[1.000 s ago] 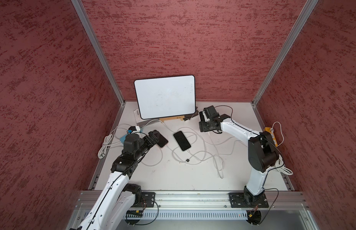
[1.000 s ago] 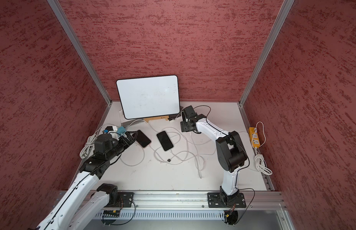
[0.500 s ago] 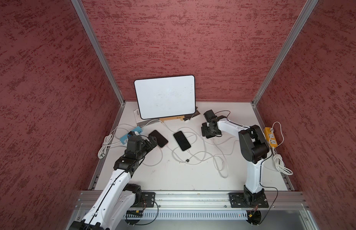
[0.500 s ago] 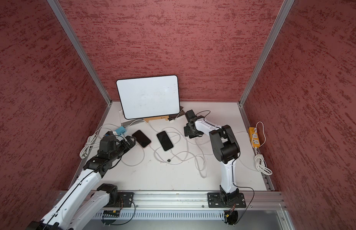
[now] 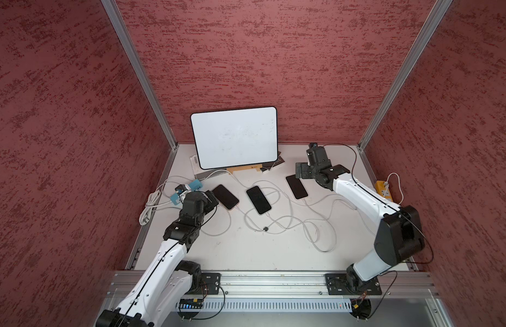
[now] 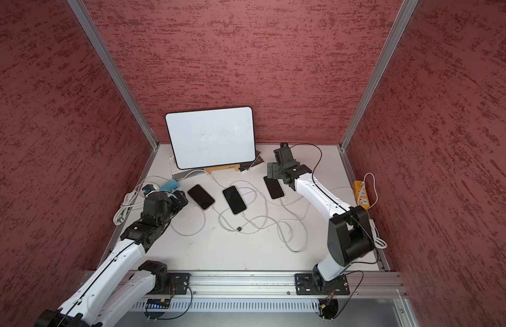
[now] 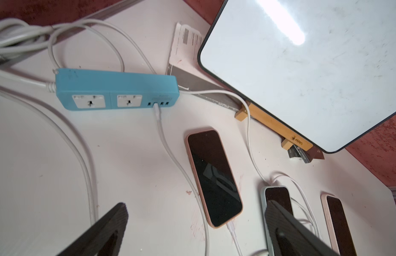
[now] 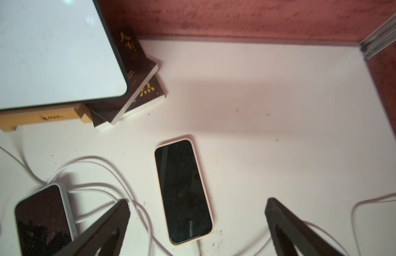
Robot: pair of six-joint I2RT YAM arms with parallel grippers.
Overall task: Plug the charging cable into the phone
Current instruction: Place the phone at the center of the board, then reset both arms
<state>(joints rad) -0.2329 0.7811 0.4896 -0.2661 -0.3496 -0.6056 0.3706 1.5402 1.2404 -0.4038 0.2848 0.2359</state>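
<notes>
— Three phones lie face up on the tabletop (image 5: 246,254). How do the right fingers (image 8: 285,223) stand?
— Spread wide and holding nothing, above the pink-cased phone (image 8: 183,191) nearest the right arm. A white cable (image 8: 196,247) meets that phone's near end.
— And the left fingers (image 7: 104,232)?
— Wide apart too, and empty. They hang just beside the orange-cased phone (image 7: 214,177), near the blue power strip (image 7: 117,92).
— Is that phone plugged in?
— Yes, a white plug (image 7: 231,227) sits in its near end. The middle phone (image 5: 258,200), in a pale green case, also has a cord at its near end.
— What stands behind them?
— A white board (image 5: 235,137) leans on a wooden stand (image 8: 37,117) against the back wall, and dark books (image 8: 139,88) lie beside it.
</notes>
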